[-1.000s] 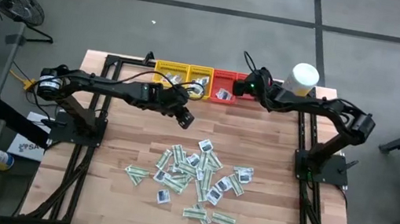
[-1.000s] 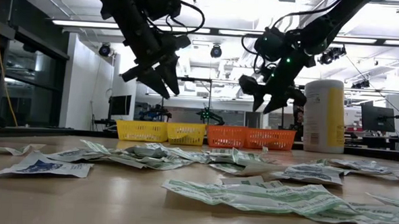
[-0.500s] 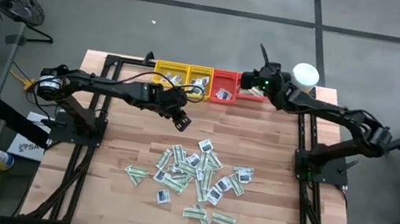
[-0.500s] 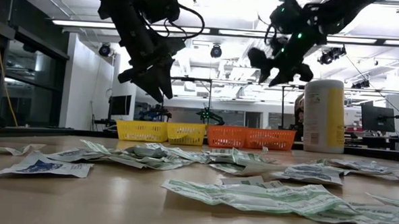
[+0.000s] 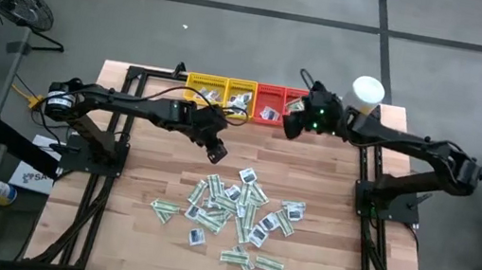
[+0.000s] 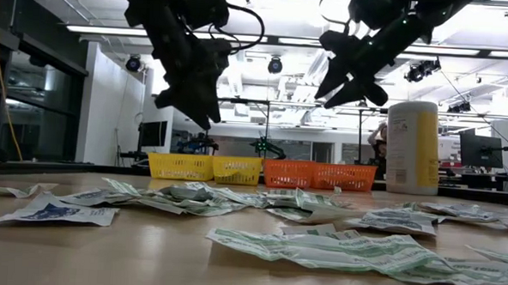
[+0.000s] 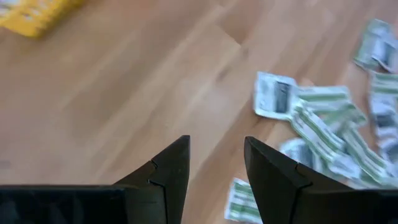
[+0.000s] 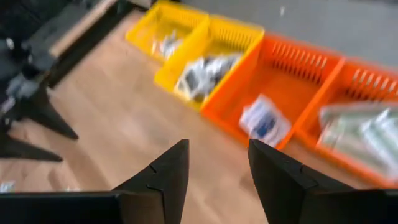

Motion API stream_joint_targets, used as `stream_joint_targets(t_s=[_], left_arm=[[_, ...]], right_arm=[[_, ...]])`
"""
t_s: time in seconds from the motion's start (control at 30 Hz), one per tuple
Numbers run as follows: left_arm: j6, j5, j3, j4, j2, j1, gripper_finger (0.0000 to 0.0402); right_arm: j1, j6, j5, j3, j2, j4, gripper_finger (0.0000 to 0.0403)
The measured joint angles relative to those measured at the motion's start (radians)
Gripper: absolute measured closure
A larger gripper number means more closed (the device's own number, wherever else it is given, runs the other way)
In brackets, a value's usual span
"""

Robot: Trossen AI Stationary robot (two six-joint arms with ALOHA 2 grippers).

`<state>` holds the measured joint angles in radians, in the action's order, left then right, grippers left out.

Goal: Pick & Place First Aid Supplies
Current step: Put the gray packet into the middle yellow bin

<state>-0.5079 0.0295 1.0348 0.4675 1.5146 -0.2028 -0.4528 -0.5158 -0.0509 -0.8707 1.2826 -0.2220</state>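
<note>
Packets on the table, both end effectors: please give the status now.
Left end effector open, empty, above bare wood. Right end effector open, empty, near trays. Packets lie loose. Nothing blocking.

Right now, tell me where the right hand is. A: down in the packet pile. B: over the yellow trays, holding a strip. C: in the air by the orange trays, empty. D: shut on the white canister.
C: the right hand hangs open beside the orange trays, nothing between its fingers.
</note>
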Motion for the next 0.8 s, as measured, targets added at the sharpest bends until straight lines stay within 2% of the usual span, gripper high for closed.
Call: stream_joint_targets(t_s=[0.2, 0.43, 0.57, 0.7, 0.8], left_arm=[[-0.014, 0.137, 0.0, -0.038, 0.018, 0.001, 0.025], [-0.038, 0.196, 0.001, -0.143, 0.088, 0.034, 0.025], [-0.061, 0.208, 0.0, -0.195, 0.137, 0.056, 0.025], [-0.097, 0.221, 0.0, -0.242, 0.171, 0.068, 0.025], [-0.109, 0.23, 0.0, -0.274, 0.199, 0.074, 0.025]], right_arm=[[0.087, -0.078, 0.014, 0.0, 0.0, -0.095, 0.0245], [0.188, -0.066, 0.014, 0.002, 0.0, -0.113, 0.025], [0.245, -0.044, -0.019, 0.003, 0.0, -0.124, 0.0257], [0.295, -0.05, -0.071, 0.003, 0.001, -0.152, 0.028], [0.33, -0.052, -0.099, 0.003, 0.017, -0.154, 0.0316]])
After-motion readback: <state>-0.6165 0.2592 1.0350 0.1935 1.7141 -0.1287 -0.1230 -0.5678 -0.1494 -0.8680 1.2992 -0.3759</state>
